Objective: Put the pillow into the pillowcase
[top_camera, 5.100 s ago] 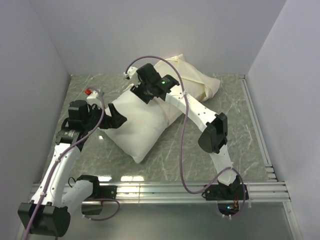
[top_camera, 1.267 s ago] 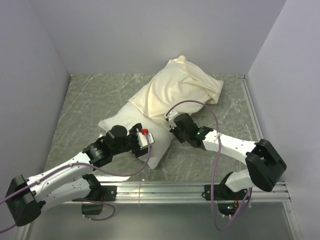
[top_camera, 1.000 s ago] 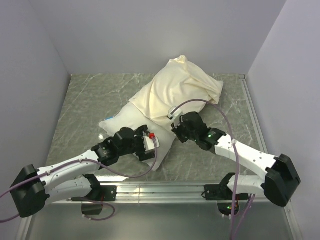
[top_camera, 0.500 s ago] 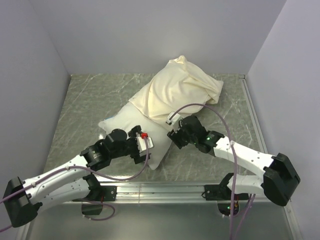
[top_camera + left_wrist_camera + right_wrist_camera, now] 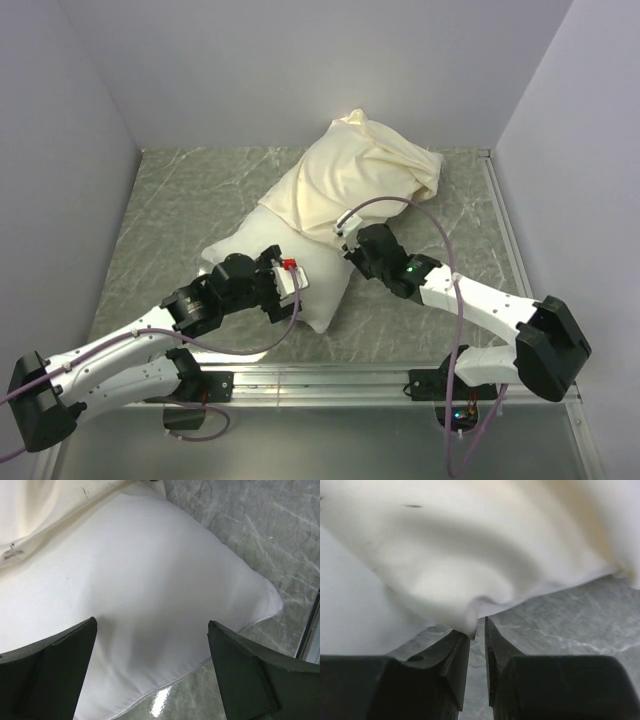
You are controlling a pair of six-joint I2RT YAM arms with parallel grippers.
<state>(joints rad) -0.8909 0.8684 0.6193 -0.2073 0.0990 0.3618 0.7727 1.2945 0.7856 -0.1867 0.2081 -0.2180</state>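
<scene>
tabletop [image 5: 180,200]: left tool [image 5: 151,626] spread; overhead hides right tool [image 5: 476,626] tips, pillowcase [image 5: 485,545] pinch unclear

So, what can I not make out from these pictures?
Top view: how deep the pillow sits in the pillowcase; the cloth covers it.
Right wrist view: whether the right gripper pinches the pillowcase hem; close and blurred.
Left wrist view: most of the pillowcase, cut off by the top edge.
</scene>
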